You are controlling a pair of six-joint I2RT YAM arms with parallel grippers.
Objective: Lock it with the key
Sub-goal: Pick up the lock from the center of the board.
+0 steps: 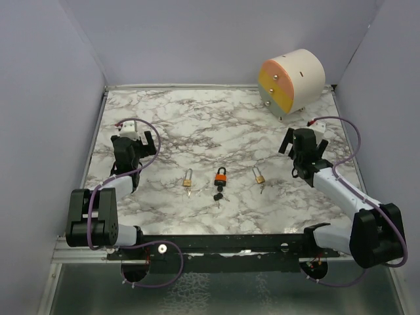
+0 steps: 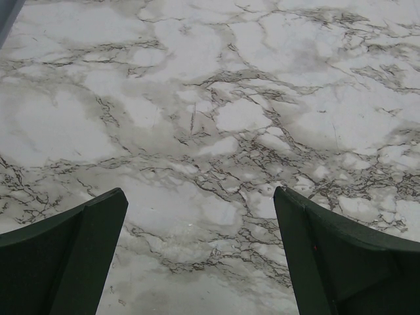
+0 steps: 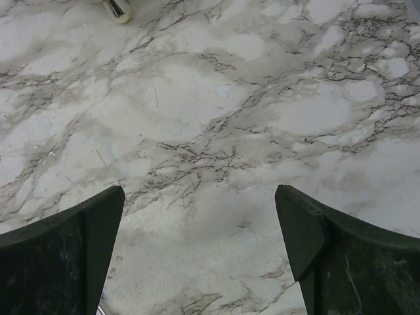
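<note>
An orange padlock (image 1: 221, 176) lies mid-worktop (image 1: 197, 118) with dark keys (image 1: 218, 196) just below it, seemingly attached. A brass padlock lies at its left (image 1: 188, 178), and another at its right (image 1: 258, 176). The left tool (image 2: 200, 197) is well to the orange padlock's left, jaws spread wide. The right tool (image 3: 200, 193) is well to its right, likewise spread.

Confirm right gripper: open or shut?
Open. Right gripper: fingers stand wide apart in the wrist view, only marble tabletop between them, nothing held.
</note>
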